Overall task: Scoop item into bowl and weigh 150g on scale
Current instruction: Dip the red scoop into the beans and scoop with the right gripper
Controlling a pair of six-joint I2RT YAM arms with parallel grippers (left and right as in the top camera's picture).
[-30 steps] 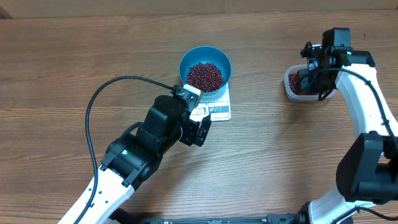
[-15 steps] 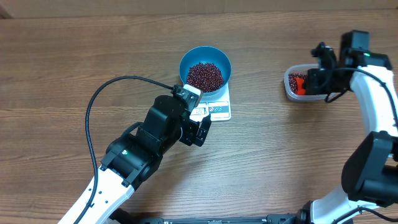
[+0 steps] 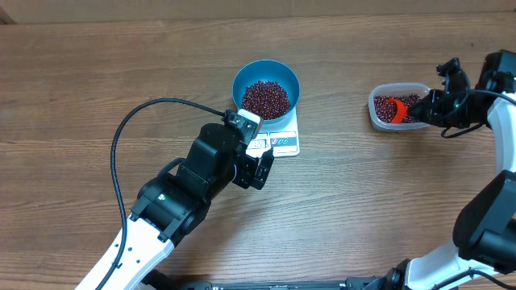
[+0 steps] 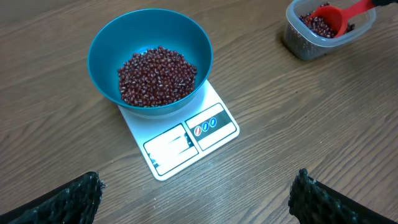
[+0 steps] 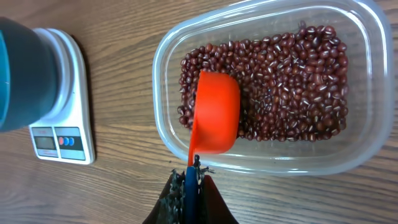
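The blue bowl (image 3: 242,77) stands on the white scale (image 3: 284,143) and holds a heap of dark red beans (image 3: 266,97). More beans (image 5: 292,81) fill the clear tub (image 5: 373,93). My right gripper (image 5: 189,180) is shut on the handle of an orange scoop (image 5: 216,112). The scoop's cup rests among the beans at the tub's end nearest the scale. My left gripper (image 4: 196,199) is open and holds nothing. It hovers over bare table just in front of the scale (image 4: 186,134). The bowl (image 4: 106,43) sits at the scale's far end.
The tub (image 3: 399,107) sits at the right of the table, well apart from the scale. A black cable (image 3: 121,137) loops over the wood at the left. The left arm's body (image 3: 214,165) is held well above the table, clear of the scale.
My right arm has drawn back slightly to the right, which uncovers the orange scoop it holds in the beans. The left arm, bowl and scale have not moved.
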